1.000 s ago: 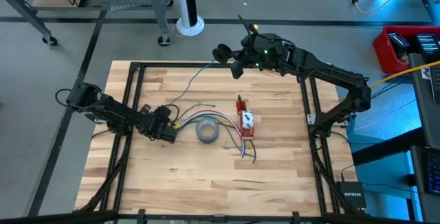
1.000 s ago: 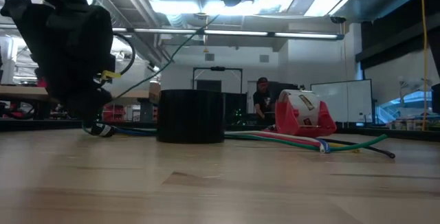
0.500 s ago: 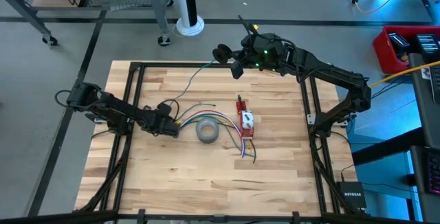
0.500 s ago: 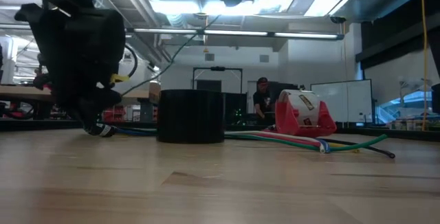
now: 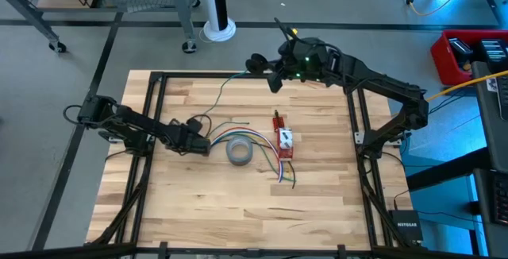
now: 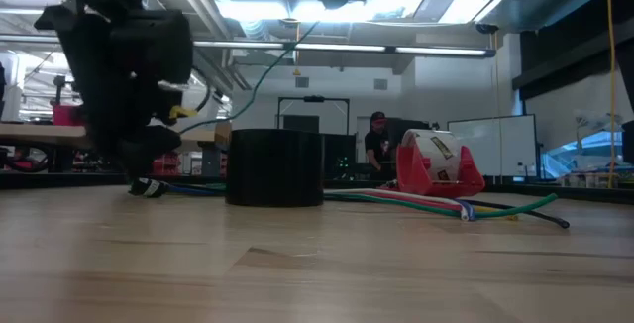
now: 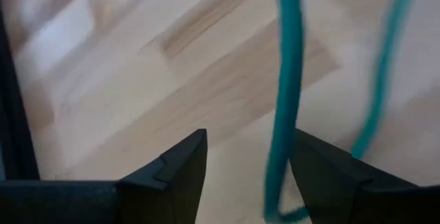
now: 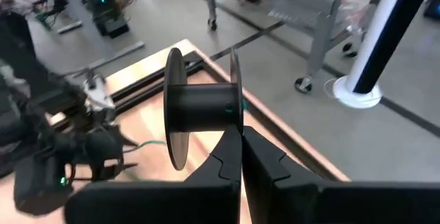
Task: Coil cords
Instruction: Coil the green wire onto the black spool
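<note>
A thin green cord [image 5: 216, 100] runs from a black spool [image 8: 201, 104] down to the table near my left gripper [image 5: 202, 141]. My right gripper [image 8: 240, 140] holds the spool high over the table's far edge and is shut on it. My left gripper [image 7: 247, 148] hangs low over the wood, left of the grey tape roll [image 5: 238, 151]. It is open, and the green cord [image 7: 283, 114] passes between its fingers, close to one of them. I cannot tell whether the cord touches that finger. In the low view the cord [image 6: 260, 77] rises slanting from the left gripper. My right gripper pinches the rim of one spool flange [image 8: 234, 117] between its two shut fingers. The fingers come at the flange edge-on from below. The spool is lifted well clear of the table, its axle about level, and the green cord leaves it downward.
The grey tape roll [image 6: 274, 167] stands on the table's middle. Right of it lies a red-and-white device [image 5: 283, 140] with coloured wires [image 5: 279, 170] spreading toward the near edge. A black frame [image 5: 155, 92] borders the wooden top. A person [image 6: 377, 145] stands in the room beyond.
My left gripper has moved a little toward the table's far edge and right, toward the tape roll and the cord's lower part. My right gripper and the spool have kept still.
</note>
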